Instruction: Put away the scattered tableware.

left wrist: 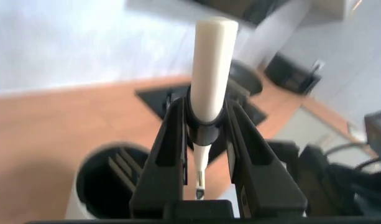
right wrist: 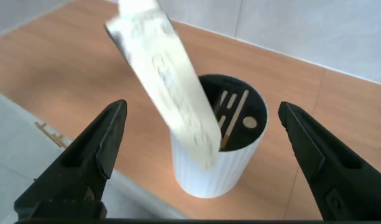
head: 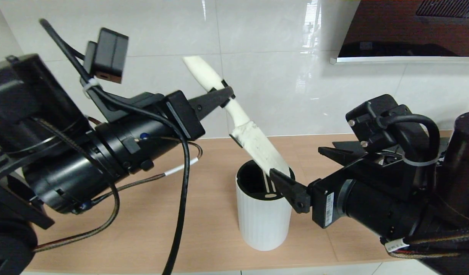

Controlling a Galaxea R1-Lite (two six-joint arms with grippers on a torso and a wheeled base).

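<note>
A white knife (head: 240, 120) hangs tilted, handle up and blade down, its tip at the mouth of a white ribbed holder (head: 262, 217) with a black inside. My left gripper (head: 224, 95) is shut on the knife's handle (left wrist: 210, 68). The blade (right wrist: 168, 74) slants over the holder (right wrist: 218, 168), which has several narrow slots (right wrist: 230, 115) in it. My right gripper (right wrist: 202, 155) is open, its fingers (right wrist: 97, 146) pointing toward the holder from the right in the head view (head: 291, 191).
The holder stands on a wooden counter (head: 203, 214) against a white tiled wall (head: 276, 57). A black cooktop (head: 341, 147) lies behind my right arm, with a range hood (head: 410, 30) above it. Loose cables (head: 180, 183) hang from my left arm.
</note>
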